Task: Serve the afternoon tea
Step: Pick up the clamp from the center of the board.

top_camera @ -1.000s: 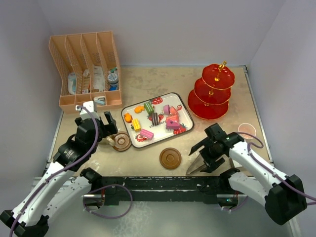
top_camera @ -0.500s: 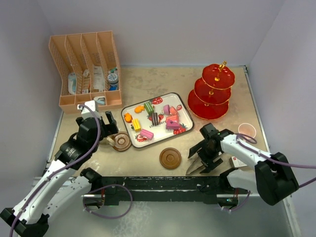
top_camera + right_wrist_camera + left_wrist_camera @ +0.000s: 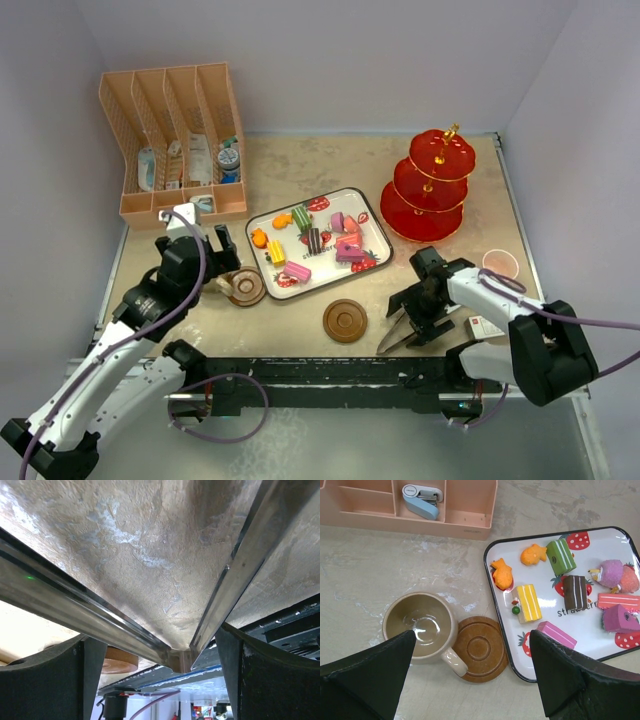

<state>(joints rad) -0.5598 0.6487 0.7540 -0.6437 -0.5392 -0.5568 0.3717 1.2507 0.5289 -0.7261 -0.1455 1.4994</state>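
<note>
Rightward at the near edge, the right arm has been folding in and lowering its right gripper over the metal tongs. Its fingers are standing apart, straddling the splayed tong arms without squeezing them. The left arm has barely been shifting.

The left gripper is hanging with its fingers spread wide above the tan mug, which is sitting upright and empty toward the left edge. The mug's handle is reaching the rim of a brown saucer just beside it. A second saucer is lying nearer the near edge, the pink mug is sitting by the right edge, and the red stand is standing toward the far right corner. The toy cakes are resting on the tray mid-desk.

The mug is looking rigid, light and glossy, so it is probably slippery. Pinching its wall opposite the handle, one finger inside and one outside, is looking safest.
</note>
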